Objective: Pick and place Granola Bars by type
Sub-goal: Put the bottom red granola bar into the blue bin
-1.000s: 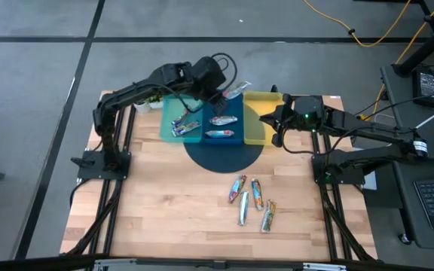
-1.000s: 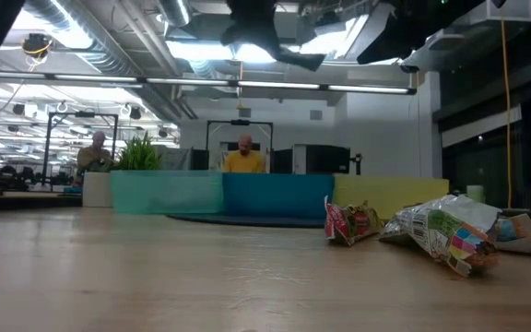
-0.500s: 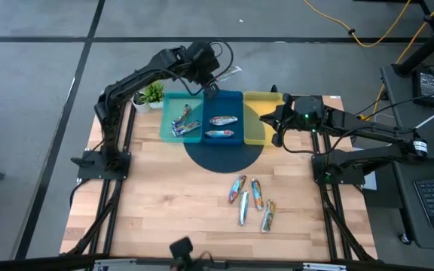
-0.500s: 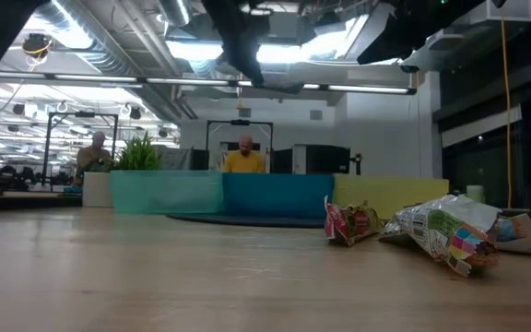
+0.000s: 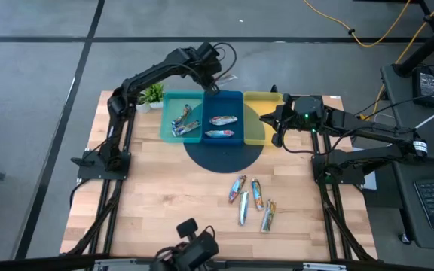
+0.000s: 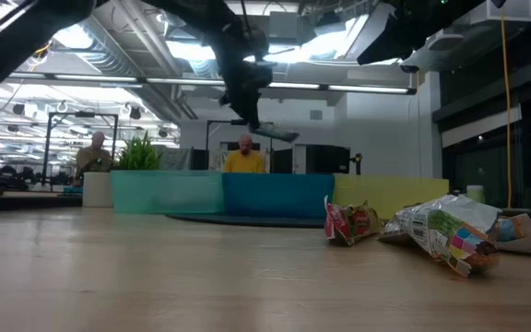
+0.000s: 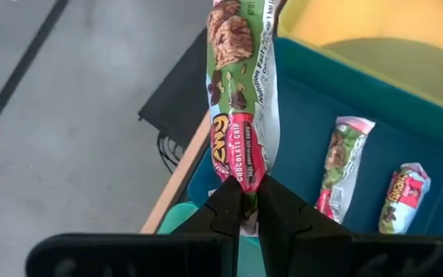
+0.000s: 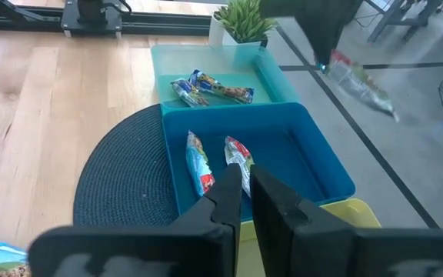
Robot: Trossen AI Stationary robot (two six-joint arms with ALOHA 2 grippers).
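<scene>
Nearest the table's front edge four bars (image 5: 252, 201) wait loose on the wood, the right gripper (image 5: 279, 126) idles shut over the yellow tray (image 5: 256, 98), and beyond, the left gripper (image 5: 215, 85) pinches a bar (image 7: 241, 92) at the blue tray's (image 5: 224, 99) far rim, so placing is in hand; next, judged, lower and release inside.

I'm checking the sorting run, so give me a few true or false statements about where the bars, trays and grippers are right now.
1. The left gripper is shut on a granola bar. True.
2. The yellow tray holds two bars. False: no bar shows in it.
3. The blue tray holds two bars. True.
4. All bars are already in trays. False: four loose bars lie on the wooden table.
5. The right gripper carries a bar. False: it is shut on nothing, near the yellow tray.
</scene>
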